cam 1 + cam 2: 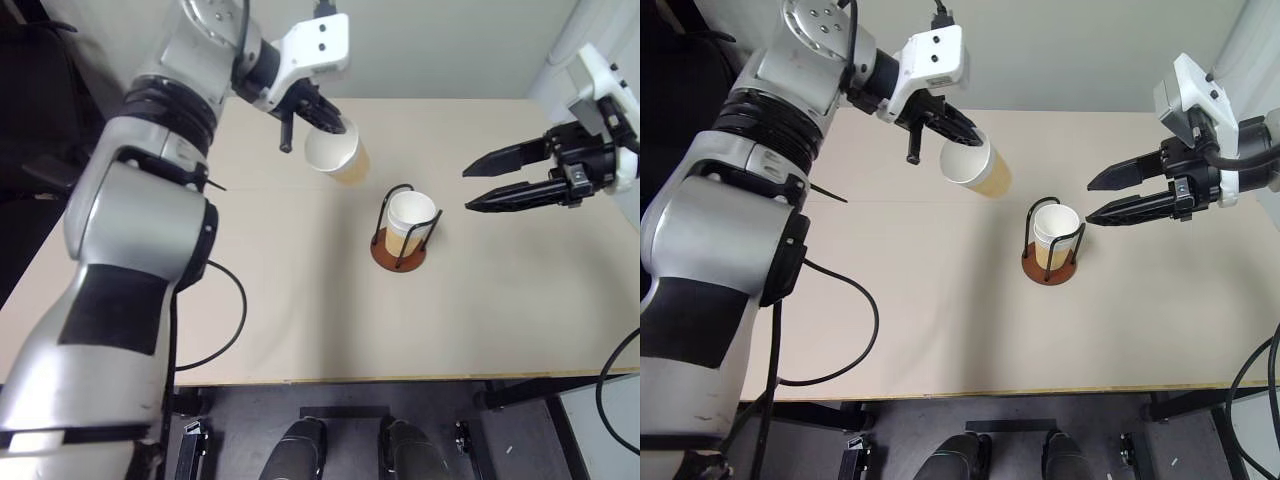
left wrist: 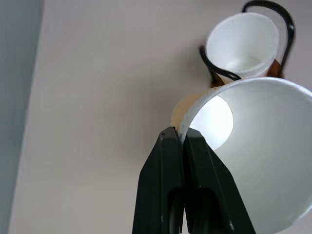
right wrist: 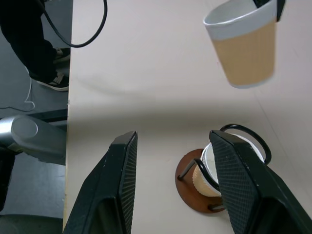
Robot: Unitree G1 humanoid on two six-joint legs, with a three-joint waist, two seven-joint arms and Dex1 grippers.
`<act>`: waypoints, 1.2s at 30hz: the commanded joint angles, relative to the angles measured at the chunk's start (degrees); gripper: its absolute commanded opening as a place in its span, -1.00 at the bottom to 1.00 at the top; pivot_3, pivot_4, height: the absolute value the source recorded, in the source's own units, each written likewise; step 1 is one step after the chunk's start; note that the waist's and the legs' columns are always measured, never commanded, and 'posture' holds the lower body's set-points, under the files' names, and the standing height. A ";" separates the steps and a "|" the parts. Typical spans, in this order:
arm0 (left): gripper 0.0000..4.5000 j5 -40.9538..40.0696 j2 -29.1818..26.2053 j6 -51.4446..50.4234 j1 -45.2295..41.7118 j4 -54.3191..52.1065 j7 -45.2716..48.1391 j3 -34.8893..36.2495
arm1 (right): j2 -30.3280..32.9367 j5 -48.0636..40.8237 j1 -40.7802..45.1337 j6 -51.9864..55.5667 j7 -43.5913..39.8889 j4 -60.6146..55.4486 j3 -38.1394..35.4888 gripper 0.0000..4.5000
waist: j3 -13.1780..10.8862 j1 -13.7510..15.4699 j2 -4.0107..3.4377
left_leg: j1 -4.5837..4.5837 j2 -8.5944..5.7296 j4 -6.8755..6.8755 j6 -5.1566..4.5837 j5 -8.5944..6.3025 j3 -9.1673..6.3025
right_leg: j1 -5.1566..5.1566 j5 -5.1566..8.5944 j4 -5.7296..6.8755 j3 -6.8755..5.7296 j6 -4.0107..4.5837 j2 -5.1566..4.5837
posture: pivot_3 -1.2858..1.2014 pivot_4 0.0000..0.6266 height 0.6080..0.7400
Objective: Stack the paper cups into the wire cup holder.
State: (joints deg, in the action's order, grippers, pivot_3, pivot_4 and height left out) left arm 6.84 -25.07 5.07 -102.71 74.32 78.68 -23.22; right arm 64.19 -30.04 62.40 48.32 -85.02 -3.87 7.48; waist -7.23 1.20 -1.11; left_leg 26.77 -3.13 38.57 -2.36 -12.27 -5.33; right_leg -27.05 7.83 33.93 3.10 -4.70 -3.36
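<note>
Pale beige tabletop (image 1: 300,320) carries the wire cup holder (image 1: 399,243), which stands near the middle, a little toward the far edge and toward the right side. Its reddish-brown round base lies flat on the tabletop and its black wire loops stand upright. Paper cups sit nested inside the holder (image 1: 410,219), upright, with the white inside showing; how many cups are nested cannot be told.

The left gripper (image 1: 322,117) is closed on the rim of another paper cup (image 1: 975,165), one finger inside and one outside the white rim band. This cup hangs in the air, tilted, above the tabletop near the far edge, apart from the holder and to its left.

The right gripper (image 1: 478,188) is beside the holder on its right, with its two black fingers spread apart and nothing between them.
</note>
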 commanded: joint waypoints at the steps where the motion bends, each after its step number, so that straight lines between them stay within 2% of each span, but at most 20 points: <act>1: -0.98 0.99 0.81 0.45 -2.87 -0.20 -1.48 2.83 | 1.33 0.03 0.89 -0.28 -0.08 -1.10 -2.31 0.04 | -0.02 0.06 0.00 | 0.01 -0.02 -0.01 0.01 0.00 0.03 | -0.01 0.00 0.00 0.00 0.01 0.03 | 0.03 -0.52 1.00; 10: -0.98 2.68 5.43 0.32 -3.57 0.18 -4.42 6.61 | 2.10 -0.29 -0.35 0.10 0.47 -1.94 -2.94 0.04 | -0.02 0.20 -0.01 | -0.02 -0.04 0.33 -0.14 -0.14 0.11 | 0.09 -0.02 0.11 -0.05 0.08 0.07 | 0.03 -0.52 1.00; 13: -0.98 3.14 6.54 0.38 -3.60 0.24 -4.27 7.07 | 2.62 -0.40 -0.90 0.24 0.54 -2.35 -3.21 0.04 | -0.03 0.24 -0.02 | -0.01 -0.06 0.47 -0.54 -0.39 0.12 | 0.15 -0.05 0.11 -0.02 0.13 0.02 | 0.03 -0.52 1.00; 23: -0.98 5.09 10.22 -0.24 -3.23 0.78 -4.72 7.98 | 4.04 -0.89 -2.70 0.73 0.86 -3.57 -4.47 0.04 | -0.04 0.28 -0.01 | -0.04 -0.04 0.65 -0.70 -0.31 0.10 | 0.24 -0.13 0.11 0.18 0.11 -0.06 | 0.03 -0.52 1.00; 36: -0.98 7.33 12.47 -0.19 -2.10 1.24 -5.05 7.55 | 4.88 -1.93 -4.58 1.89 1.73 -5.24 -6.06 0.04 | -0.03 0.35 -0.01 | -0.05 -0.08 0.70 -0.73 -0.21 0.23 | 0.26 -0.23 0.12 0.15 0.01 0.05 | 0.03 -0.52 1.00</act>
State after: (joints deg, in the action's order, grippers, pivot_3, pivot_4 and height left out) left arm 13.83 -12.56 4.83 -103.54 75.75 74.16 -16.44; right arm 67.76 -31.26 57.27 50.13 -83.73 -7.63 4.59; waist -7.27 1.55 -1.12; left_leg 26.73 -3.19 39.29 -3.09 -12.48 -5.14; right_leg -26.79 7.59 34.06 3.31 -4.71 -3.38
